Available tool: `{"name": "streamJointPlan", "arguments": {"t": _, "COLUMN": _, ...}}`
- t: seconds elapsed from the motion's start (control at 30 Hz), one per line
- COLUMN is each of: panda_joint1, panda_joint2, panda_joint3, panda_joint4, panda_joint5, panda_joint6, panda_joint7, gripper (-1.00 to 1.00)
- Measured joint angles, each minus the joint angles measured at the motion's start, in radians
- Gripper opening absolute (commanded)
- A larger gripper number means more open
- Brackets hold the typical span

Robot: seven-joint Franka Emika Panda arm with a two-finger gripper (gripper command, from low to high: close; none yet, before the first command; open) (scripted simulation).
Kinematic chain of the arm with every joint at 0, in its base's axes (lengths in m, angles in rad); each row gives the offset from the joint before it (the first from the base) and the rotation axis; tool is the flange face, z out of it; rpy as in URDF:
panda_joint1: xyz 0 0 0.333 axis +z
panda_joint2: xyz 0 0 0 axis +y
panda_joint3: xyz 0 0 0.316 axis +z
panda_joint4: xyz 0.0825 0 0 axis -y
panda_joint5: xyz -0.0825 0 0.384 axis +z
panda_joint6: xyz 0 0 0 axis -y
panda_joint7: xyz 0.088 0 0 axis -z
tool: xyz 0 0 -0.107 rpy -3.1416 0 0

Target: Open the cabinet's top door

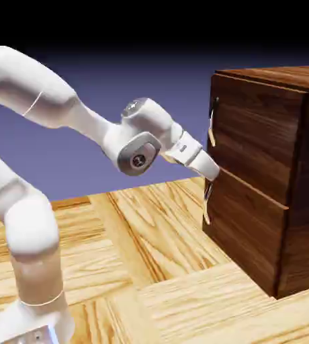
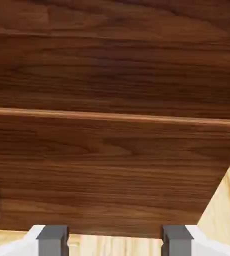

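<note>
The cabinet [image 1: 265, 175] of dark reddish wood stands at the right in the exterior view. Its top door [image 1: 251, 138] is shut, with a small pale handle [image 1: 213, 126] at its left edge. My gripper [image 1: 213, 172] points at the cabinet's front, just below that handle, by the seam between the two panels. In the hand view, dark wood fills the picture and the seam [image 2: 115, 117] runs across it. The gripper [image 2: 114, 242] is open: two grey fingertips [image 2: 52, 240] stand apart at the bottom edge, with nothing between them.
The lower panel [image 1: 241, 228] has its own pale handle [image 1: 207, 203], just under my gripper. The cabinet stands on a light wooden table [image 1: 157, 269]; a strip of that table [image 2: 227, 210] shows at the hand view's lower right.
</note>
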Motion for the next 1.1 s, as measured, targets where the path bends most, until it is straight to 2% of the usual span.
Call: {"name": "streamJointPlan", "arguments": {"t": 1.1, "panda_joint1": -0.666, "panda_joint2": -0.495, "panda_joint3": 0.774, "panda_joint4": 0.342, "panda_joint5": 1.435, "panda_joint6": -0.066, "panda_joint7": -0.642, "gripper": 0.0}}
